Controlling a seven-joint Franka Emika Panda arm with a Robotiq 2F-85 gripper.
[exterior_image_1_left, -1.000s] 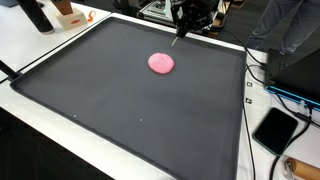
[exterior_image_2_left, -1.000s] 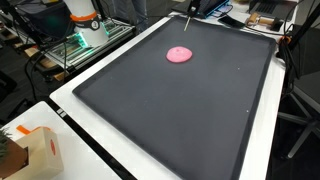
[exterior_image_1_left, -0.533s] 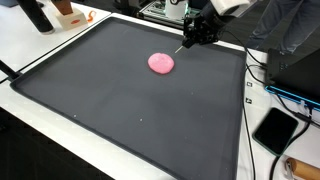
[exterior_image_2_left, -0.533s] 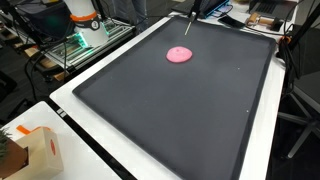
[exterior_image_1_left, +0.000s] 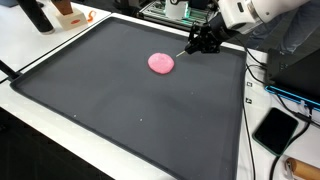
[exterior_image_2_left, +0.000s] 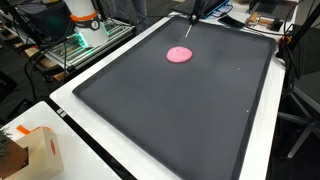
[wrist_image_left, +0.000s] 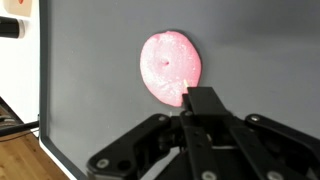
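Pink, flat, round blob (exterior_image_1_left: 161, 64) on dark mat (exterior_image_1_left: 120, 110).

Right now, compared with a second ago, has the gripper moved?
Yes. In an exterior view the gripper has shifted rightward and lower in the picture, away from the tray's far rim, ending right of the pink disc, which stayed put.
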